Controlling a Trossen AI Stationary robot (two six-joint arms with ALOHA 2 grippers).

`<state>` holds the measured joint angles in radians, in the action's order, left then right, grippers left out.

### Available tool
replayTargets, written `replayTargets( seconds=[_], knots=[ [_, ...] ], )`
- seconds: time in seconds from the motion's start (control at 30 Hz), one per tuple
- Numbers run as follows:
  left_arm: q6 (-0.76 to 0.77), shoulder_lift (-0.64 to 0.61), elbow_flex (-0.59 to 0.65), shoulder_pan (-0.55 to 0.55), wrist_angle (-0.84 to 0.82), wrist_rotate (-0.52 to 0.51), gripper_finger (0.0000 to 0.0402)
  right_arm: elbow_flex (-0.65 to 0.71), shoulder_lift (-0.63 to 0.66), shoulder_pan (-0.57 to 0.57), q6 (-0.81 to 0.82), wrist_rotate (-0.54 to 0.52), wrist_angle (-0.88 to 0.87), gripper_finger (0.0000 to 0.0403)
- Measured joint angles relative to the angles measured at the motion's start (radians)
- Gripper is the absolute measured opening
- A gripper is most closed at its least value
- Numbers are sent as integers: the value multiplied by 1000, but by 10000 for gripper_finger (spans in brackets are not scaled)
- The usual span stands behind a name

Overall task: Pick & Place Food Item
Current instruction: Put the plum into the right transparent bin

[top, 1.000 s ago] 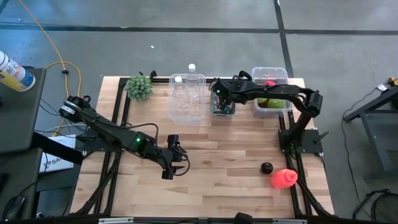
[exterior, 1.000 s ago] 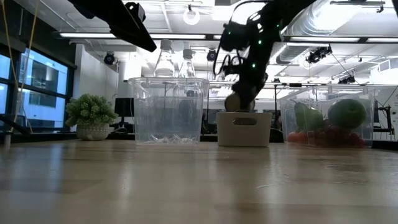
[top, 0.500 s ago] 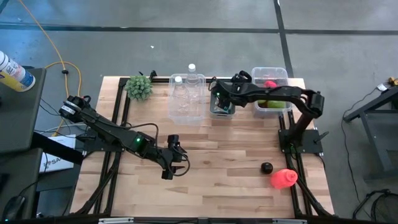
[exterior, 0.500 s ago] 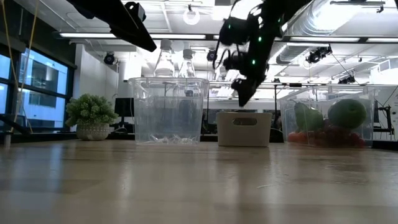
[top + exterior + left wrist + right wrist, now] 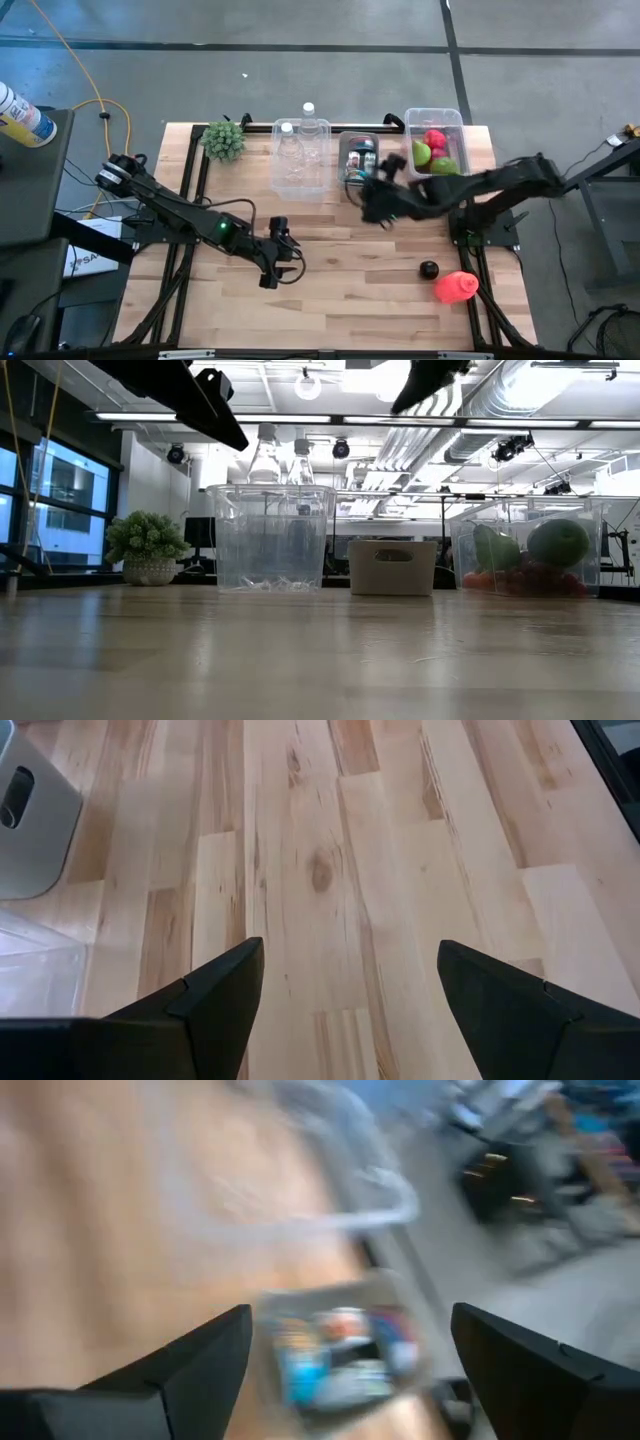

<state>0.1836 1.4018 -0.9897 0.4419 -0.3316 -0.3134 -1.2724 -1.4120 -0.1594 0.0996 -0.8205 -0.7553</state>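
Small grey bin at table's far edge, packed with food items, between clear tub and produce container holding green and red fruit; apparently serving as drop point. Right gripper just in front of that bin, raised, fingers apart and empty, arm stretched high over table. Left gripper parked mid-table, fingers apart, nothing held.

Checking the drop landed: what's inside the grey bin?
From above, the grey bin holds a few small packaged items, one with blue-green, one with red. Which was just dropped, and anything beneath them, cannot be told. In the low view its wall hides the contents.
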Motion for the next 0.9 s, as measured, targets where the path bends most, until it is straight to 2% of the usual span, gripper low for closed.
replayTargets(
  seconds=[0.2,0.37,0.53,0.7,0.8,0.9],
  knots=[
    [-6,23,0,0,25,1,288,0,56,-282,235,119,-1,330],
    [-7,43,1,0,35,2,288,1,39,-460,385,112,-28,326],
    [3,46,1,4,29,15,288,2,28,-552,774,109,-223,320],
    [-3,43,1,18,29,35,288,2,30,-591,1110,280,-466,317],
    [-4,43,1,20,29,35,288,5,30,-602,1225,364,-528,317],
    [-3,43,1,19,25,34,288,7,30,-602,1243,379,-529,317]
  ],
)
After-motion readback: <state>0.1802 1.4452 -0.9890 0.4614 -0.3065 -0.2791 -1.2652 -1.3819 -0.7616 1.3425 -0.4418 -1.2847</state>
